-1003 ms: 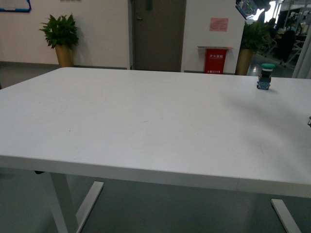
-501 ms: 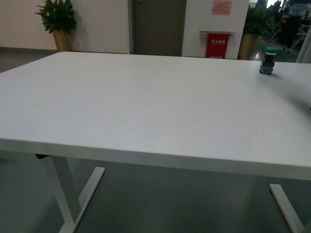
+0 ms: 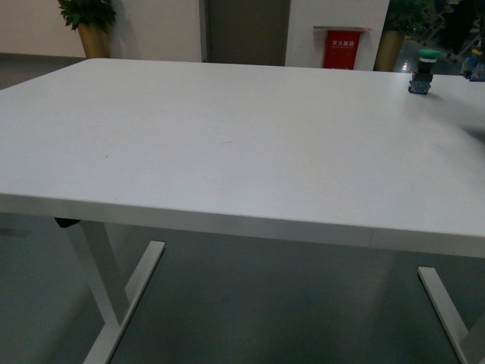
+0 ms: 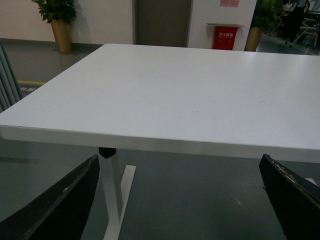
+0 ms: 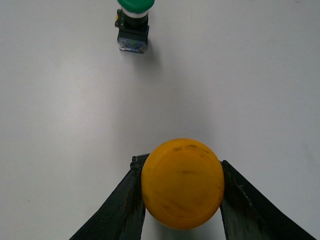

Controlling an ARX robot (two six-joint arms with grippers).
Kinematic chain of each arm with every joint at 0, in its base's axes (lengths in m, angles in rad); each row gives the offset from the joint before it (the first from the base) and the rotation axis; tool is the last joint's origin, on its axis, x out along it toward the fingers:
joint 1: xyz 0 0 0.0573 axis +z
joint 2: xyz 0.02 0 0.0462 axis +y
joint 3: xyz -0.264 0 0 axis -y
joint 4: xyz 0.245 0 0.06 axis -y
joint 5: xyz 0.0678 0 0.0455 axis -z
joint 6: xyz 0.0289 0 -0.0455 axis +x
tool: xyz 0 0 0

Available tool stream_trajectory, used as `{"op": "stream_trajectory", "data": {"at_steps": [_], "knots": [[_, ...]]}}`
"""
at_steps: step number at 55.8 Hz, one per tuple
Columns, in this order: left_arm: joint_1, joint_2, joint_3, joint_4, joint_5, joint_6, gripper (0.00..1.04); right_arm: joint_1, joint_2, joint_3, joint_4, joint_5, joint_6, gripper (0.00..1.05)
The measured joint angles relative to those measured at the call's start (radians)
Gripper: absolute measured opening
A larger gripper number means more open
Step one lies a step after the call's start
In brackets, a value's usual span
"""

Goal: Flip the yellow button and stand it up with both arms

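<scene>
Our right pincer [image 5: 181,165] is drawn in narrow on the yellow button [image 5: 182,183]. Its two dark fingers [image 5: 125,210] lie against either side of the yellow-orange cap, which faces straight back at the wrist camera and hides the collar and block behind it. We cannot tell from this view whether the button rests on the bench [image 5: 260,80] or hangs just above it.

Past the fingertips and well apart, the green switch [image 5: 133,22] stands upright on its block. In the front view it stands near the far right corner of the bench, so we judge the yellow button to be over that same right end, at or beyond the margin of that view.

Our left pincer [image 4: 178,159] is spread wide with nothing between its fingers. It is held off the near edge of the bench, towards the left corner, and faces across the top.

We judge the step in hand to be the right arm's setting down, with the flip itself already done. The next move calls for the right pincer to lower the button onto its block and let go. The right arm alone can set it down upright, clear of the green switch. The round cap offers little flat to grip, so a slip at the exchange is the risk.
</scene>
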Motion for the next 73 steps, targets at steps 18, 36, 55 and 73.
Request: {"op": "stream_trajectory", "data": {"at_steps": [18, 36, 55, 73], "knots": [[0.000, 0.000, 0.000, 0.000, 0.000, 0.000, 0.99, 0.019, 0.172, 0.179, -0.055, 0.008, 0.016, 0.37], [0.000, 0.000, 0.000, 0.000, 0.000, 0.000, 0.99, 0.001, 0.250, 0.308, -0.108, 0.008, 0.018, 0.37], [0.000, 0.000, 0.000, 0.000, 0.000, 0.000, 0.99, -0.018, 0.227, 0.189, -0.028, 0.030, 0.010, 0.37], [0.000, 0.000, 0.000, 0.000, 0.000, 0.000, 0.99, -0.025, 0.198, 0.140, -0.006, 0.011, 0.006, 0.49]]}}
